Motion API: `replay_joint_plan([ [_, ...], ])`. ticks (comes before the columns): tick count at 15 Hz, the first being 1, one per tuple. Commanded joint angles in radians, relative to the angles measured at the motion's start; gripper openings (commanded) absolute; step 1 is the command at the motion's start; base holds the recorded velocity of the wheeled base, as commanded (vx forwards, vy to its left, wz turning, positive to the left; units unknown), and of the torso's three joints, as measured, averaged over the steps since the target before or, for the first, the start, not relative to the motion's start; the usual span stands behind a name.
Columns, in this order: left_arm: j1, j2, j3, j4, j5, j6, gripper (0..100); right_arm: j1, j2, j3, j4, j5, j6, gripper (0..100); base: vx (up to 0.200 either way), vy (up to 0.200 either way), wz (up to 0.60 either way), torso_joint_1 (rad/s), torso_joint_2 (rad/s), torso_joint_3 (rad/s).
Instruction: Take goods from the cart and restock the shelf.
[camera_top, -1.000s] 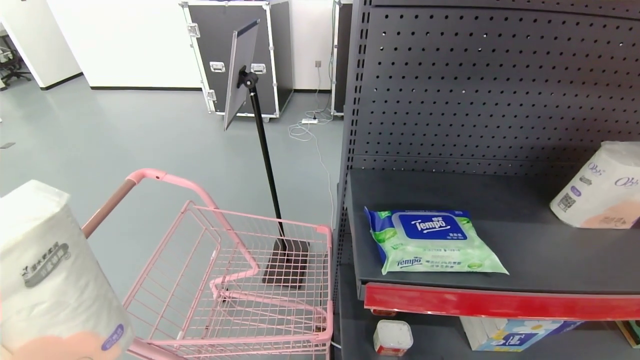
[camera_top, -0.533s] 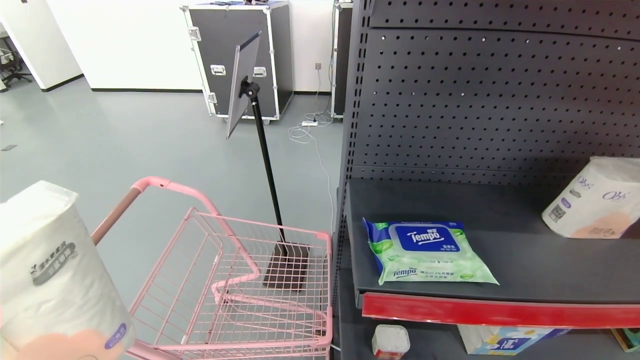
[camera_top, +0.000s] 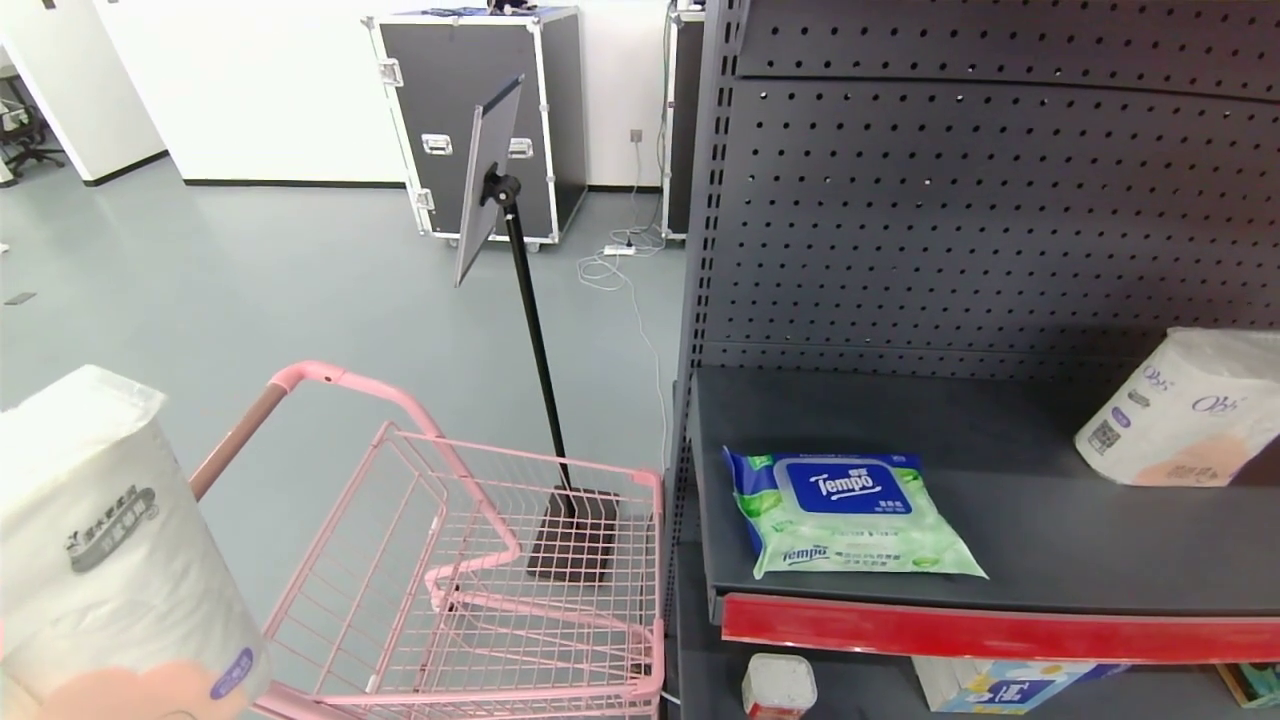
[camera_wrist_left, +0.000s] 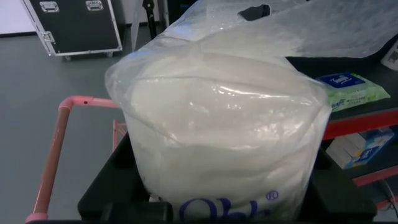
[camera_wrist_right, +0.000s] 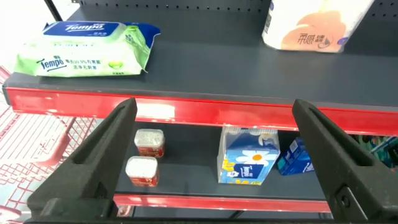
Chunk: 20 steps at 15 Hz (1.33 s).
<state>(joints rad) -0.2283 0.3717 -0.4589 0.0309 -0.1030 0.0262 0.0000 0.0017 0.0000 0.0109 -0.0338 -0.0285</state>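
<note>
Now the left gripper (camera_wrist_left: 217, 194) grasps a tissue pack (camera_top: 110, 560), roughly upright, left of the shelf (camera_top: 1080, 540) across the cart (camera_top: 659, 580). The right gripper (camera_wrist_right: 212, 107), spread wide, sits nearer the shelf.

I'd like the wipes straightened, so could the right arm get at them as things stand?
Probably yes: the right hand is open and empty before the shelf, and the wipes lie near its front edge with nothing in front.

— What's on the grey shelf (camera_top: 1060, 540)?
— A wipes pack (camera_top: 850, 512) flat near its left front; a paper roll pack (camera_top: 1175, 415) far right, well apart. Below, two cans (camera_wrist_right: 148, 142) beside a blue carton (camera_wrist_right: 247, 160).
</note>
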Motion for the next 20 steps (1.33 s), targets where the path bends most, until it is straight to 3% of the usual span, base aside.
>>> replay_joint_plan([
  [1,0.000,0.003,0.002,0.000,0.000,0.001,0,0.000,0.000,0.000,0.000,0.000,-0.001,100,0.000,-0.200,0.00,0.007,0.00,-0.002],
  [9,0.000,-0.004,0.000,0.000,0.000,0.011,0,0.000,0.000,0.000,0.000,0.002,-0.002,100,0.000,-0.200,0.00,0.003,0.00,0.000],
  [13,0.000,-0.008,0.002,0.000,0.000,0.043,0,0.000,0.000,0.000,0.000,0.002,-0.001,100,0.000,-0.200,0.00,0.000,0.00,0.001],
  [20,0.000,-0.005,-0.001,0.000,0.000,0.043,0,0.000,0.000,0.000,0.001,0.003,-0.005,100,0.000,-0.200,0.00,0.003,0.00,0.004],
])
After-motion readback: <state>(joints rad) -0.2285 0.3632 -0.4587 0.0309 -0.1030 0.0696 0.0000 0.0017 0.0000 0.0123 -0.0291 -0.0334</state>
